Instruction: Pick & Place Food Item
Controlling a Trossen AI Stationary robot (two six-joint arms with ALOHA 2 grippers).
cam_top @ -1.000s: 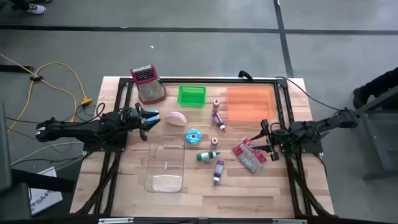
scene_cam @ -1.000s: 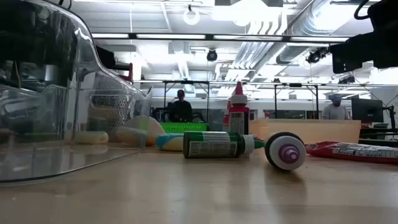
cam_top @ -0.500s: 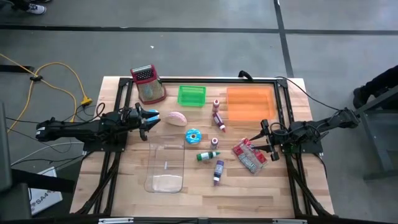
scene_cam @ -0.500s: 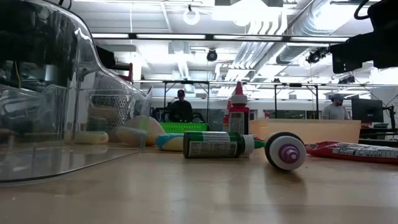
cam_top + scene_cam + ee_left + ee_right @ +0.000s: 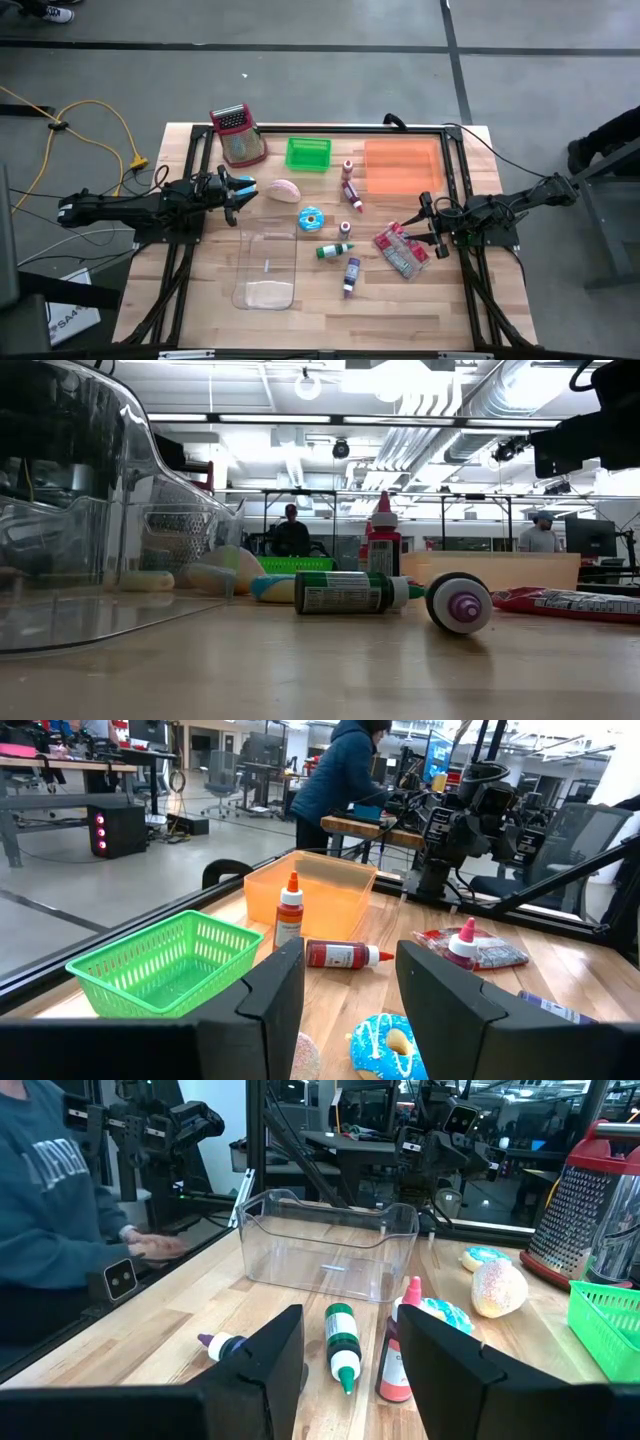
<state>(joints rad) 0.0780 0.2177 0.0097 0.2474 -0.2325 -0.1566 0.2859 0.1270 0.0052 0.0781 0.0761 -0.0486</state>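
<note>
I see the left gripper (image 5: 245, 190) at the left of the high view with its fingers parted and nothing between them, just left of the pink pastry (image 5: 284, 189), while the right gripper (image 5: 424, 222) at the right is likewise parted and empty, just beside the red packet (image 5: 400, 250). Out from them, in the middle of the frame, lie the blue frosted donut (image 5: 311, 218), a green bottle (image 5: 335, 249) and a purple bottle (image 5: 351, 275), with the clear container (image 5: 267, 265) at lower centre-left. Along the upper edge of the table (image 5: 400, 310) stand the grater (image 5: 238, 135), the green basket (image 5: 308, 153) and the orange bin (image 5: 401, 165).
</note>
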